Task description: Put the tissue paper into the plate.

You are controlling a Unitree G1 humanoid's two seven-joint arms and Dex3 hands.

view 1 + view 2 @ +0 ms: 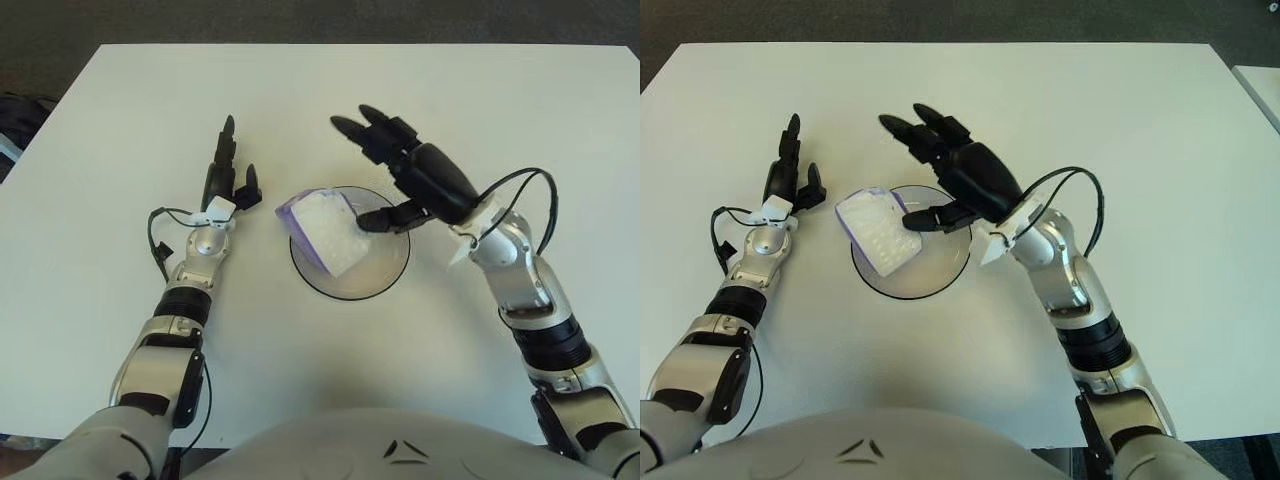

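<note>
A white tissue pack with a purple edge [325, 228] lies in the clear round plate [380, 275] at the table's middle, tilted over the plate's left rim. My right hand [385, 165] hovers just right of and above the pack, fingers spread, thumb [380, 219] close to the pack's right side, holding nothing. My left hand [228, 172] shows left of the plate, fingers stretched out and empty. The scene repeats in the right eye view, with the pack [878, 230] in the plate [940, 270].
The white table [120, 120] carries only the plate. Dark floor lies beyond the far edge. A dark object [15, 120] shows past the table's left edge. Cables run along both forearms.
</note>
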